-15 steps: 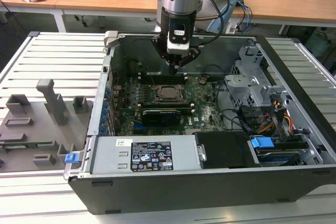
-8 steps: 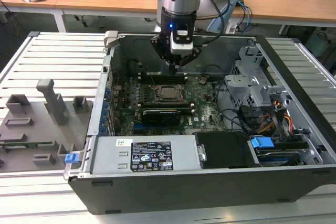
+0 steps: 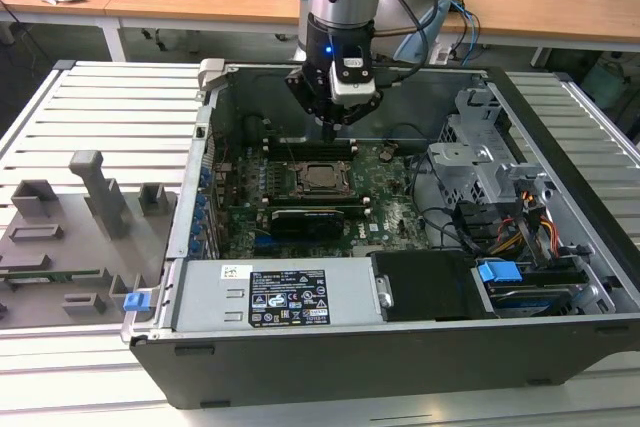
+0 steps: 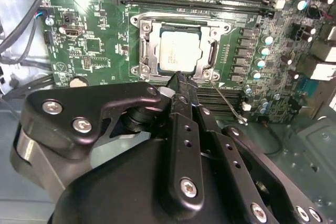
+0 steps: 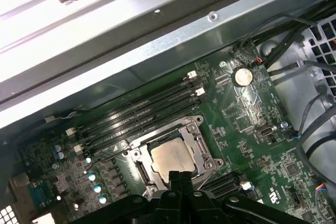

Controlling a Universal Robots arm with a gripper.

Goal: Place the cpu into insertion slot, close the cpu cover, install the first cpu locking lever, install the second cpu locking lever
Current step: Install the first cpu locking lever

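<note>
Nearest in the exterior view, a silver-grey power-supply box with a black label sat along the front wall of the open dark grey computer case (image 3: 330, 377). The case rested on a white slatted surface (image 3: 110, 97), and a grey plastic fixture tray (image 3: 60, 237) lay on that surface toward the exterior view's left. Behind the box, in the middle of the frame, lay the green motherboard (image 3: 385, 212). The cpu, a small flat square chip with a pale silver-grey top (image 4: 179, 51), sat in the insertion slot, a square dark socket with a silvery metal rim (image 4: 176, 20). The cpu cover, a thin silvery metal frame (image 4: 148, 45), lay flat around the chip. A thin silvery wire lever (image 4: 227, 103) angled away from one socket corner across the neighbouring long black slots (image 4: 234, 94). The black tool (image 4: 178, 77) hung close beside the socket's edge, its fingers pressed together with nothing between them. Farthest back, across the upper frame, stood wooden desks (image 3: 560, 7).
</note>
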